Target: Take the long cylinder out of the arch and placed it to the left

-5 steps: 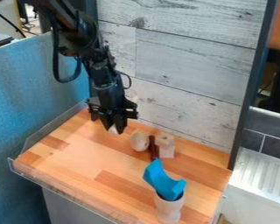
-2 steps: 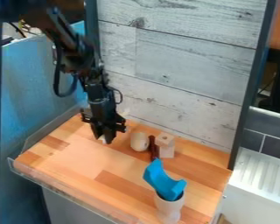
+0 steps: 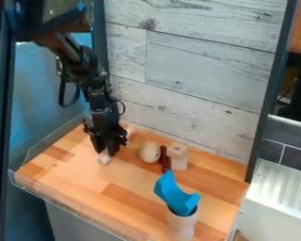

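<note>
At the back left of the wooden surface, the black gripper [image 3: 105, 149] points down, shut on a pale piece [image 3: 104, 158]. Only the lower end of this piece shows below the fingertips, so its full length is hidden. A blue arch-shaped block [image 3: 176, 194] stands tilted in the mouth of a pale cup-like object [image 3: 181, 225] near the front right. Well to the right of the gripper, a slim dark red piece [image 3: 164, 159] stands between a rounded beige piece [image 3: 150, 152] and a light wooden block with a hole on top [image 3: 178, 157].
The wooden surface [image 3: 84, 175] has a clear raised rim along its left and front edges. A grey plank wall [image 3: 197, 80] rises behind it, with a dark post at the right. A white ribbed unit [image 3: 279, 193] stands beyond the right edge.
The gripper has moved left and toward the front, coming lower over the surface, and the pale piece has travelled with it. The blue arch and the other pieces have stayed put.
</note>
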You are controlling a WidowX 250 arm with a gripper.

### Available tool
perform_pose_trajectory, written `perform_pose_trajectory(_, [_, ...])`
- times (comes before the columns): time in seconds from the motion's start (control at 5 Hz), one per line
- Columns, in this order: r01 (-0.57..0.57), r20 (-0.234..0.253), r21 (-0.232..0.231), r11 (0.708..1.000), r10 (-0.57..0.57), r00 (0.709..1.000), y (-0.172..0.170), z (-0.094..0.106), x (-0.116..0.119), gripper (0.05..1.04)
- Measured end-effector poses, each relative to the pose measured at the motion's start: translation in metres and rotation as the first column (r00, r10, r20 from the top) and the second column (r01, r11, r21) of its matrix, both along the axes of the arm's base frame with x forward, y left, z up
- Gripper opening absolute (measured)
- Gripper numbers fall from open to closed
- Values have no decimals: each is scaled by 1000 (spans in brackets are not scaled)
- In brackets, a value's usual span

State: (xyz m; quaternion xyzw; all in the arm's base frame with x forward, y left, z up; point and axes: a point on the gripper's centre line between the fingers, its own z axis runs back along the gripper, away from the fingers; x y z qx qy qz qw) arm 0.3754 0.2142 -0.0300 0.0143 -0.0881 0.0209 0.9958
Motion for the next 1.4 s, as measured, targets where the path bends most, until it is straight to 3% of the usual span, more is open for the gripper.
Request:
perform_pose_trajectory(0.2, [18, -2, -3, 1000, -18, 1000, 0, -1, -1, 926])
perform_pose_trajectory(0.4, [29, -5, -28, 999, -29, 1000, -5, -1, -1, 1012])
perform_pose_trajectory(0.6, [10, 1, -92, 996, -10, 1000, -8, 12, -5, 1006])
perform_pose_trajectory(0.8, [-21, -3, -124, 992, 20, 1000, -7, 51, -14, 1001])
perform_pose_trajectory(1.0, [-37, 73, -153, 988, 48, 996, -4, 104, -25, 1001])
perform_pose_trajectory(1.4, [-44, 79, -148, 988, 56, 995, 1, 108, -28, 1001])
